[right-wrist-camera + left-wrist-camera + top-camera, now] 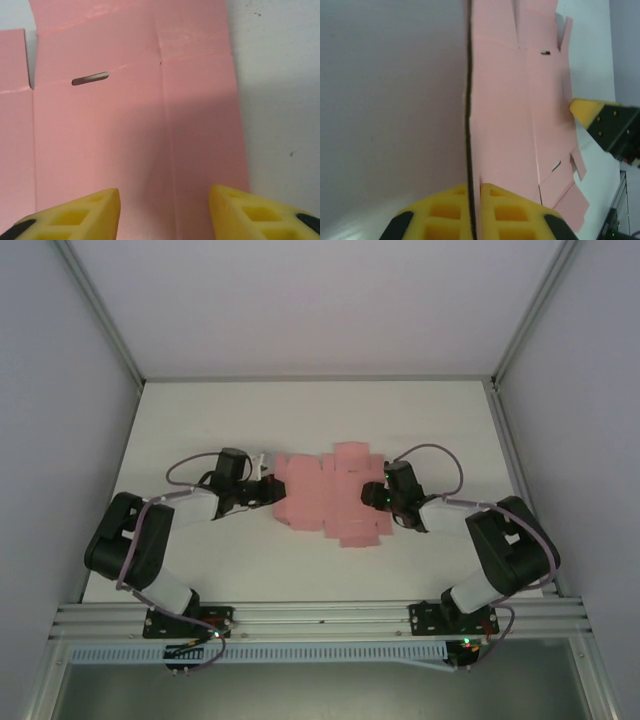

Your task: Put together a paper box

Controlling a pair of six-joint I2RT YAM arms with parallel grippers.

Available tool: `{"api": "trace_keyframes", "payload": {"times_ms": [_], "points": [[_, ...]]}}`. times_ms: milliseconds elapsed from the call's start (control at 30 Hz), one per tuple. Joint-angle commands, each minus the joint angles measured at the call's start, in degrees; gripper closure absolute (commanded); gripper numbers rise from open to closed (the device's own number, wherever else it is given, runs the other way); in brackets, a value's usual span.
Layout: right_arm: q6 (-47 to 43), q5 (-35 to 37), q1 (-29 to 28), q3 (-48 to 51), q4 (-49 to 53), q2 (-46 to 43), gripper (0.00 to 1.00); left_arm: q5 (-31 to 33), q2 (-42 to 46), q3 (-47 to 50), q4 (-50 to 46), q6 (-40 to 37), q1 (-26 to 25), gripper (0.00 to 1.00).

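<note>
White walls and a metal frame closed in a plain white table (200,420), and in the middle of the overhead view lay the sheet (315,502), pink die-cut card still mostly flat, its tabs and flaps spread out. The left gripper (265,488) sat at the sheet's left edge. In its wrist view the yellow fingers (445,210) looked pressed together on that edge, which ran as a thin dark line straight up between them. The right gripper (372,492) was at the sheet's right side with its fingers (85,212) spread wide apart and nothing between them, and a creased panel and a small slot (90,78) lay ahead of it. The card looked very light and thin. I judged it would bend readily along the scored lines but buckle or crumple if squeezed mid-panel, and slide on the smooth table if pushed from one side only. An edge or flap seemed the sensible hold, with the other gripper pinning a panel near a crease. The narrow tabs looked easiest to tear or bend.
</note>
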State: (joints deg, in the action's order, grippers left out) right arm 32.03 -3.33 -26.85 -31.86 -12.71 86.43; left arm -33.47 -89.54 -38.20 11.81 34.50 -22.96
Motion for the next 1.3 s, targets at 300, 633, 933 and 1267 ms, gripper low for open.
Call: {"api": "trace_keyframes", "payload": {"times_ms": [300, 633, 933, 1267], "points": [[-8.55, -19.37, 13.71, 3.6, 3.87, -26.77, 0.21, -3.6, 25.45, -3.64, -0.83, -15.81, -0.25, 1.0], [-8.94, -39.08, 19.69, 1.15, -2.89, -35.93, 0.0, -14.84, 38.77, -3.09, 5.28, -13.25, -0.72, 1.0], [-2.07, -54.08, 20.46, 1.77, -17.74, -34.96, 0.33, -13.54, 43.38, -2.85, 5.24, -11.78, -1.03, 1.0], [-8.33, -52.36, 20.49, -0.37, -5.76, -38.67, 0.65, -3.56, 43.7, -2.86, 0.85, -12.0, -1.04, 1.0]]}}
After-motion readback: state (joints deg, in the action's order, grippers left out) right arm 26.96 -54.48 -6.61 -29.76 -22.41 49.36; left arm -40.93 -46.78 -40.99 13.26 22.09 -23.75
